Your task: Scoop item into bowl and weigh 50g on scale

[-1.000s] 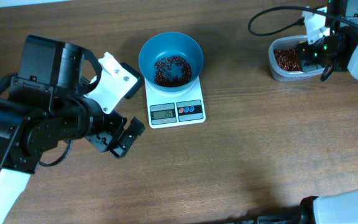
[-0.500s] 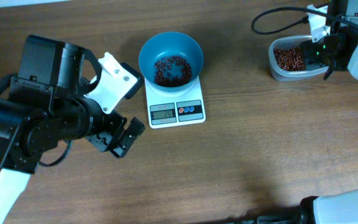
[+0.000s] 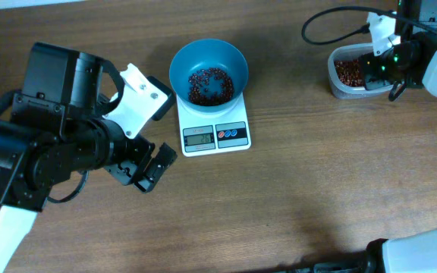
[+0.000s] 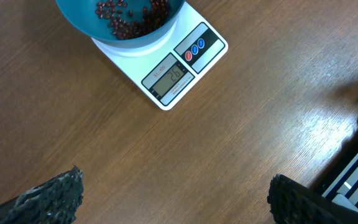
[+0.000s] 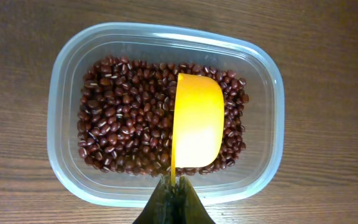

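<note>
The teal bowl (image 3: pixel 209 70) stands on the white scale (image 3: pixel 215 135) with a small heap of red-brown beans (image 3: pixel 209 83) inside. In the left wrist view the bowl (image 4: pixel 79 18) and scale (image 4: pixel 166 68) lie ahead, and the display reads 26. My left gripper (image 3: pixel 146 168) (image 4: pixel 176 200) hovers open over bare wood, to the front left of the scale, holding nothing. My right gripper (image 3: pixel 381 64) (image 5: pixel 174 186) is shut on the handle of a yellow scoop (image 5: pixel 197 121). The scoop is turned on its edge among the beans (image 5: pixel 123 130) in the clear tub (image 5: pixel 67 155).
The clear tub (image 3: pixel 340 87) sits at the back right of the wooden table. A black cable (image 3: pixel 332 19) loops behind it. My left arm's bulky body (image 3: pixel 44 144) covers the table's left side.
My right gripper with the scoop shifted slightly right and then back left over the tub. The left arm, bowl and scale have not moved.
</note>
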Available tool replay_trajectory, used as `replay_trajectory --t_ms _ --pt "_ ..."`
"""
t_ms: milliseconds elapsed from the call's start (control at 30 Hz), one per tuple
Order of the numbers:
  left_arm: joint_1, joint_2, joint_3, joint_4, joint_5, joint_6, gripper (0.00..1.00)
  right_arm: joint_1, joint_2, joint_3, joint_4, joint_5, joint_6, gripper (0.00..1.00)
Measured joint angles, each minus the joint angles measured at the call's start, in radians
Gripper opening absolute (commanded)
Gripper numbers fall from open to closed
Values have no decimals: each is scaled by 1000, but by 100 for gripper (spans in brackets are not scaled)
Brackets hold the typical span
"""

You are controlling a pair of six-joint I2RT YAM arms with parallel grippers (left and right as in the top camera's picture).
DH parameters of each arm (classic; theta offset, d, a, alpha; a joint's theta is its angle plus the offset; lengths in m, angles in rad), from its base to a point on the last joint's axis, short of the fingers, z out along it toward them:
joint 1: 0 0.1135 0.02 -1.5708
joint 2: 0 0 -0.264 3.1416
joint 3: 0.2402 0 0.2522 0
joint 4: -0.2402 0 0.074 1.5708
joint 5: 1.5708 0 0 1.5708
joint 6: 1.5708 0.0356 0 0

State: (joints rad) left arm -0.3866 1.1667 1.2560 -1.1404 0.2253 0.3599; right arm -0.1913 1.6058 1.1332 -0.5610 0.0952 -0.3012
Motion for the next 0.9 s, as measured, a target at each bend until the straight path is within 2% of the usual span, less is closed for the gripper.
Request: replay_trajectory --t_ms 900 --pt "0 0 0 0 0 0 99 -2 0 10 -4 -229 193 4"
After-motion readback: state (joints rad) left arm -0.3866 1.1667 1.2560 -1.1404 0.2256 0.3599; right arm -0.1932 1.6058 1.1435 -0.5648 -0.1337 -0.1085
